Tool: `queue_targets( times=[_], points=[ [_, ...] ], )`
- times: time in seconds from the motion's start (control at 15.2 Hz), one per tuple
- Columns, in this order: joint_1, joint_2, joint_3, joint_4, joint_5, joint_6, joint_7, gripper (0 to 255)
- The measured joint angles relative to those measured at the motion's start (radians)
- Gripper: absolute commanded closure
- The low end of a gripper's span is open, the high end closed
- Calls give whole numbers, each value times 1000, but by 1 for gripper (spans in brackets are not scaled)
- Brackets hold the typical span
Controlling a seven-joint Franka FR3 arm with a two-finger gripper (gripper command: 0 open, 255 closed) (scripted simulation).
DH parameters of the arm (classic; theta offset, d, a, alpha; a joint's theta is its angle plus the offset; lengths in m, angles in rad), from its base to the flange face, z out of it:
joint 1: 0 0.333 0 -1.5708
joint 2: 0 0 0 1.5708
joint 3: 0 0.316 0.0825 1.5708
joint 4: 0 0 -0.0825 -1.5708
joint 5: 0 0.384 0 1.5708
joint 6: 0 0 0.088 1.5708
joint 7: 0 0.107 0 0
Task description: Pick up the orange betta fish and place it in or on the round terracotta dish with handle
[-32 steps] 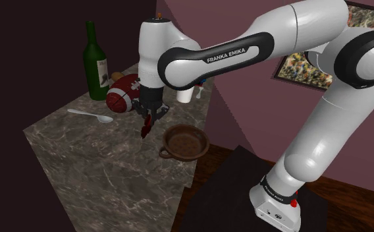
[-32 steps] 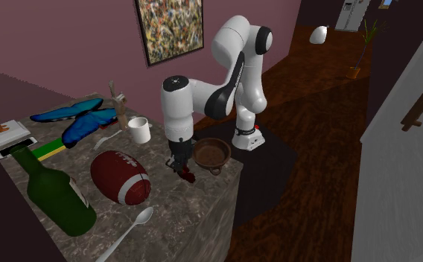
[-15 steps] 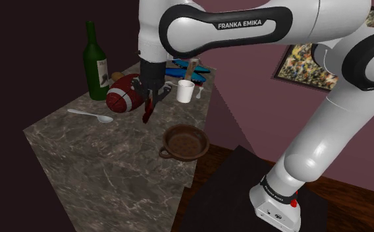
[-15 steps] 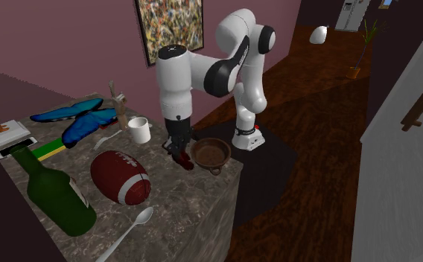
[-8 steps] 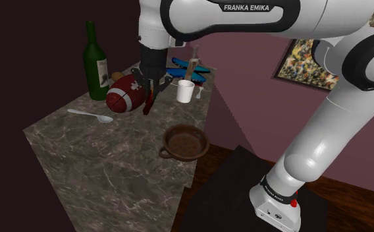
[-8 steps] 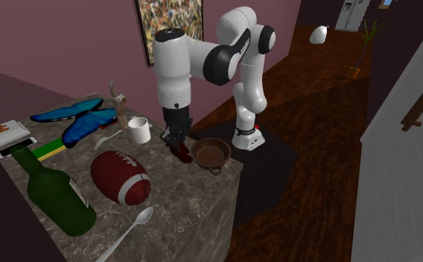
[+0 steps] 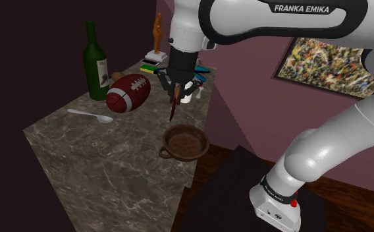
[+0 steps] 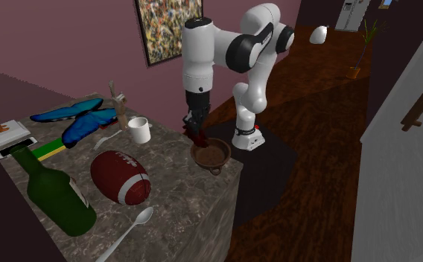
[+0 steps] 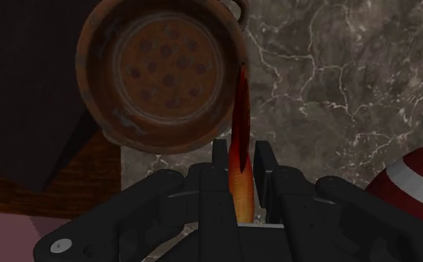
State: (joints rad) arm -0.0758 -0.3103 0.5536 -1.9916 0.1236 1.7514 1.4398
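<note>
Mid-carry, the gripper (image 9: 238, 152) pinches the orange-red betta fish (image 9: 240, 104), which dangles in air at eleven o'clock of the brown handled dish (image 7: 186, 142) in the shoulder view; the next move likely calls for centring it over the bowl, then releasing.

White Franka arm (image 7: 186, 26) arched high, forearm roughly horiz., wrist pointing straight down. All-black two-finger gripper (image 7: 176, 87) clamped w/ both fingers on slim orange-red fish (image 9: 240, 112), which hangs below tips.

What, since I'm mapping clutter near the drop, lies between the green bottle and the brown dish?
The football lies on the marble counter between the green bottle and the brown dish, as the shoulder and second exterior views show.
</note>
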Motion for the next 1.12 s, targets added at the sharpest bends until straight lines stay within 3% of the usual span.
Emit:
queue_targets(
  times=[0.33,1.12],
  points=[
    [44,-203,-58,-155,76,-38,-51,255],
    [62,-232,-40,-327,105,105,-59,255]
  ],
)
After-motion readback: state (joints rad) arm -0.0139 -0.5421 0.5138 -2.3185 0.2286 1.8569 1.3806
